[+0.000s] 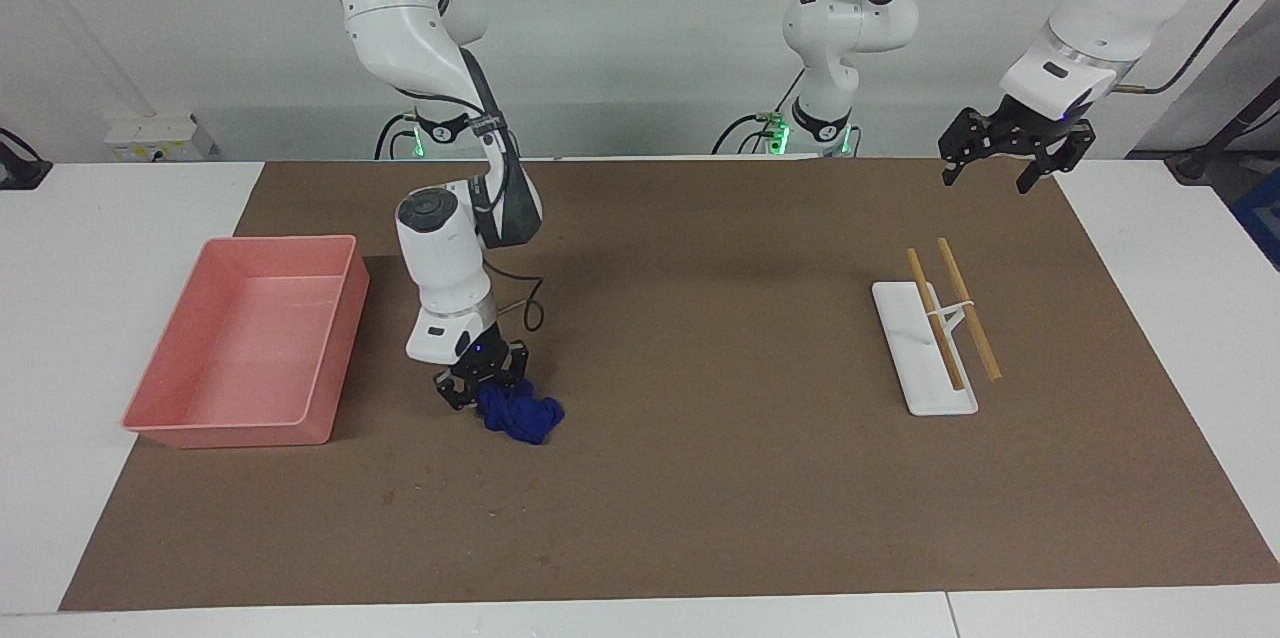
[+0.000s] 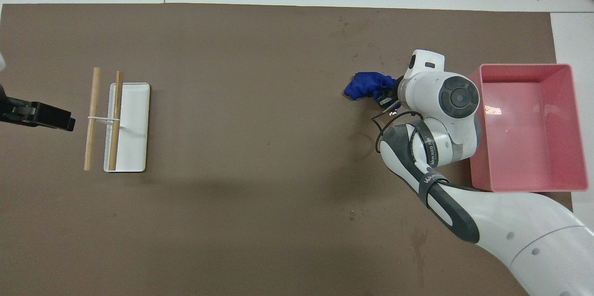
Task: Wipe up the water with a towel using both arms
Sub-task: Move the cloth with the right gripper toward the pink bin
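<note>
Right gripper down at the mat, fingers pinched on crumpled royal-blue towel, bunched against the brown mat toward the right arm's end of the table, beside the pink bin. Towel pressed low on the mat, trailing from the fingertips toward the table's middle. Water patch not clearly made out; only faint dark specks around the cloth. Left gripper raised and waiting over the mat's edge at the left arm's end, fingers spread, holding nothing. Farther out from that gripper, white flat tray with two wooden sticks held up above it on a white support.
</note>
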Tool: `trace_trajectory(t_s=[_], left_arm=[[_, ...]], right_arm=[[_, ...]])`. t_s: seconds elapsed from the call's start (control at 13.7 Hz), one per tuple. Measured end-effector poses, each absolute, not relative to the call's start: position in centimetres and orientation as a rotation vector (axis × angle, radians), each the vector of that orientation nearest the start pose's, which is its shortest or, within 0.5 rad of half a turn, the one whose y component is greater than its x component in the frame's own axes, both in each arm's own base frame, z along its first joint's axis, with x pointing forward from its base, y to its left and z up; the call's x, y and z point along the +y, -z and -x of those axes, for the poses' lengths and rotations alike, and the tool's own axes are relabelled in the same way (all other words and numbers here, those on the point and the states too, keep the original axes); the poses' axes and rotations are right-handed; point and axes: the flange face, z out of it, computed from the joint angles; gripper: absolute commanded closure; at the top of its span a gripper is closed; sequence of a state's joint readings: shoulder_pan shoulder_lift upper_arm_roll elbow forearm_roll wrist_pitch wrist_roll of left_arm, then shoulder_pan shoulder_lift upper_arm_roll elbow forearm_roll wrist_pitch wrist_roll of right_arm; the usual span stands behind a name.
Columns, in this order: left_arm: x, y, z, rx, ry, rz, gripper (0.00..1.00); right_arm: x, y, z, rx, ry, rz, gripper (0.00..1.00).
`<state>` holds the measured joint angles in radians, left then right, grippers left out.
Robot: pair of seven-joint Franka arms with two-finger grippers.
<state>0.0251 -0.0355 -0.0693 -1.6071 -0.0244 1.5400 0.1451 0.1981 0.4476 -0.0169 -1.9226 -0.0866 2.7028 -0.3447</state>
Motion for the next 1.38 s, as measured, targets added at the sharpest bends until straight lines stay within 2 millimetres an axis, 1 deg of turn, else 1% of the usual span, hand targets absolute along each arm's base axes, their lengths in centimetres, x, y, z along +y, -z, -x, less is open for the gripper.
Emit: trace_trajectory(t_s=[0.15, 0.44, 0.51, 0.58, 0.66, 0.8, 0.87, 1.09, 1.24, 1.38], left_arm=[[-2.7, -62.4, -53.9, 0.297, -0.051, 3.150, 0.00], [-3.0, -62.3, -53.9, 0.307, -0.057, 3.148, 0.00], [-3.2, -62.3, -53.8, 0.313, -0.060, 3.148, 0.00], [-3.6, -62.3, -53.8, 0.327, -0.063, 3.144, 0.00], [-4.1, -62.3, -53.7, 0.343, -0.066, 3.134, 0.00], [-4.8, -62.5, -53.5, 0.360, -0.067, 3.118, 0.00], [-4.8, -62.6, -53.4, 0.354, -0.068, 3.118, 0.00], [-3.6, -62.8, -53.3, 0.319, -0.068, 3.130, 0.00], [-2.6, -62.7, -53.3, 0.287, -0.071, 3.142, 0.00], [-2.4, -62.6, -53.3, 0.282, -0.079, 3.146, 0.00]], right_arm=[[11.3, -29.2, -64.8, -1.005, 0.530, 3.030, 1.00], [11.3, -28.7, -64.5, -1.005, 0.515, 3.029, 1.00], [11.2, -27.9, -64.1, -0.977, 0.490, 3.037, 1.00], [11.0, -26.7, -63.5, -0.935, 0.451, 3.049, 1.00], [10.9, -26.2, -63.2, -0.889, 0.435, 3.058, 1.00], [11.1, -26.2, -63.0, -0.783, 0.399, 3.071, 1.00], [11.3, -26.3, -62.7, -0.720, 0.358, 3.070, 1.00], [13.2, -26.4, -61.3, -0.545, 0.196, 3.057, 1.00], [15.0, -26.4, -60.3, -0.448, 0.140, 3.056, 1.00], [16.3, -26.4, -59.6, -0.382, 0.113, 3.052, 1.00]])
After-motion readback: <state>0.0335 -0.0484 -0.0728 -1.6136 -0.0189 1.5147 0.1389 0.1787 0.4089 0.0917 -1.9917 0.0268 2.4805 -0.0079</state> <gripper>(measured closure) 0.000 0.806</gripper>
